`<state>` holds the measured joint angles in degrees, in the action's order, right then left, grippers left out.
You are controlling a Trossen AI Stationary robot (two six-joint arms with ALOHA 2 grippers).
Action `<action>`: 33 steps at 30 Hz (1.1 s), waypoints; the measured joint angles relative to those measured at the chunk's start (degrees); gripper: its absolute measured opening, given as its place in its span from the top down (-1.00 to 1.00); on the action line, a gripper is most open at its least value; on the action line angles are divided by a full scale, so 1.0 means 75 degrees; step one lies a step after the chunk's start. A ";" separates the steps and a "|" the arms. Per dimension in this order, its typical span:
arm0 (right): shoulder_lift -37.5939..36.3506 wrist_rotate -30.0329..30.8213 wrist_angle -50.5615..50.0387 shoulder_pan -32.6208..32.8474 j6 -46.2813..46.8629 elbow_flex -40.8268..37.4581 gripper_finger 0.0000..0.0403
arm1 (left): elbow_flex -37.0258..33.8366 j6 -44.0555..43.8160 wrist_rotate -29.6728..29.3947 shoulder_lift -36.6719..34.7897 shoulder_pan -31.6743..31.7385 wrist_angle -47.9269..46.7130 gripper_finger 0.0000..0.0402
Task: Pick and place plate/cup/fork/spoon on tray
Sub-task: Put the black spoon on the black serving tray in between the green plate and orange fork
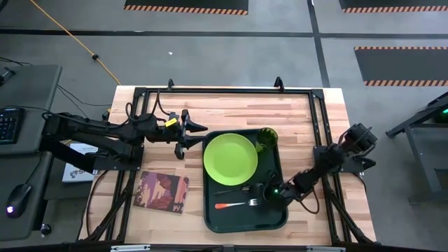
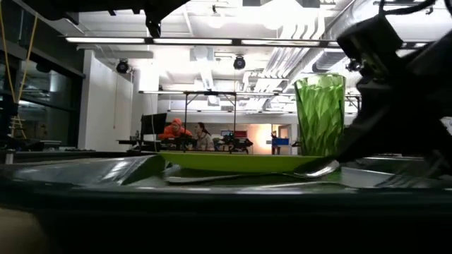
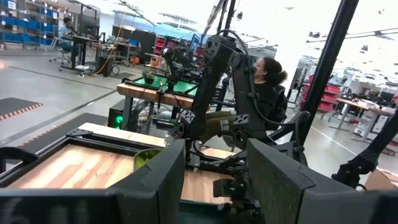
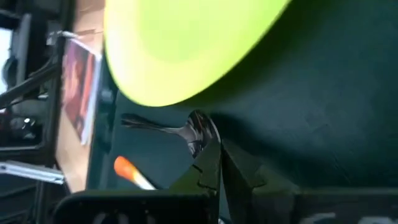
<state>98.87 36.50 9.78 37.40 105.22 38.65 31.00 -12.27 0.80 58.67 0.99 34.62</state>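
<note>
The dark green tray (image 1: 278,210) lies right of the table's middle. On it are the lime-green plate (image 1: 229,157), the translucent green cup (image 1: 266,138) upright at its far right corner, the orange-handled fork (image 1: 234,205) near its near edge, and the dark spoon (image 1: 234,190) between plate and fork. My right gripper (image 1: 264,190) is low over the tray at the spoon's right end, its fingers nearly together on it. My left gripper (image 1: 194,138) is open and empty, above the table just left of the tray. My right gripper (image 4: 219,144) has the spoon's bowl end (image 4: 196,132) at its fingertips, seemingly pinched between the two fingers. The fingers come slanting down from the table's right and lie along the spoon. The handle (image 4: 144,124) points left; in the low view its end (image 2: 185,179) rests on the tray.
A reddish-brown patterned mat (image 1: 162,192) lies left of the tray near the table's near edge. A black frame (image 1: 224,91) runs around the table top. Bare wood shows beyond the tray's far side. People sit in the room behind the table.
</note>
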 joint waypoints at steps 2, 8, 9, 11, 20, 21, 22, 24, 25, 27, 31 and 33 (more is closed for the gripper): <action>0.0000 0.0049 -0.0306 0.0107 0.0396 0.0000 1.00 | 0.0000 0.0000 0.0001 0.0000 0.0000 -0.0001 0.20; 0.0000 0.0143 -0.0578 0.0308 0.0922 0.0000 1.00 | 0.0000 0.0003 0.0000 0.0001 0.0000 0.0003 0.20; 0.0000 0.0120 -0.0579 0.0309 0.0915 0.0000 1.00 | 0.0000 0.0003 0.0000 0.0001 0.0000 0.0011 0.20; -0.0003 0.0043 -0.0579 0.0308 0.0869 0.0000 1.00 | 0.0000 0.0003 0.0000 0.0003 0.0000 0.0037 0.20; -0.0305 -0.0194 -0.0898 0.0310 0.0550 0.0000 1.00 | 0.0000 0.0003 0.0000 0.0003 0.0000 0.0044 0.20; -0.0383 -0.0207 -0.0980 0.0309 0.0469 -0.0002 1.00 | 0.0000 0.0003 0.0000 0.0002 0.0000 0.0046 0.20; -0.0444 -0.0197 -0.1037 0.0309 0.0368 -0.0003 1.00 | 0.0000 0.0003 0.0000 0.0001 0.0000 0.0046 0.20; -0.0553 -0.0158 -0.1101 0.0308 0.0317 -0.0003 1.00 | 0.0000 0.0003 0.0000 0.0003 0.0000 0.0049 0.20; -0.0577 -0.0150 -0.1104 0.0308 0.0312 -0.0003 1.00 | 0.0000 0.0003 0.0000 0.0003 0.0000 0.0049 0.20; -0.0597 -0.0146 -0.1126 0.0308 0.0310 -0.0005 1.00 | 0.0000 0.0005 0.0000 0.0003 0.0000 0.0049 0.20; -0.0597 -0.0303 -0.1119 0.0308 0.0312 -0.0003 1.00 | 0.0000 0.0003 0.0000 0.0003 0.0000 0.0052 0.20; -0.0597 -0.0444 -0.1119 0.0310 0.0311 -0.0003 1.00 | 0.0000 0.0003 0.0000 0.0003 0.0000 0.0052 0.20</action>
<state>94.39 33.17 1.39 39.72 107.55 38.63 31.00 -12.25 0.80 58.70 0.99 35.00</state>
